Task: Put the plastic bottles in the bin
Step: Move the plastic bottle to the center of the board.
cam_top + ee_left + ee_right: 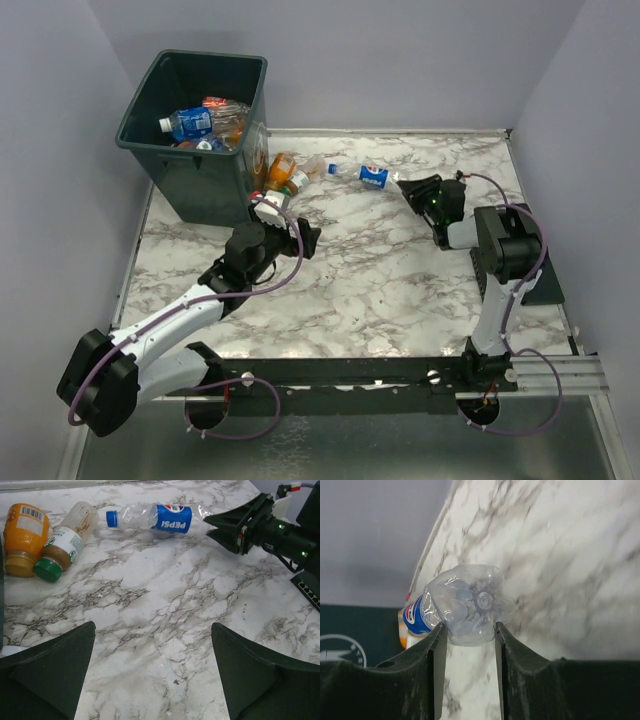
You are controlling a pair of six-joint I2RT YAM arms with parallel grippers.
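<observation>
A clear Pepsi bottle (368, 175) with a blue label and blue cap lies on the marble table at the back. My right gripper (408, 189) pinches its base between the fingertips, seen in the right wrist view (467, 627) on the bottle (465, 605). The left wrist view shows the same bottle (170, 517) and the right gripper (216, 526). An orange bottle (24, 537) and a green-capped bottle (62, 547) lie beside the dark bin (200, 185), which holds several bottles (200, 122). My left gripper (152, 627) is open and empty above the table.
The bin stands at the back left corner with its white logo showing in the right wrist view (340, 650). The white camera housing on my left wrist is by the bin's front corner. Walls enclose the table at the back and sides.
</observation>
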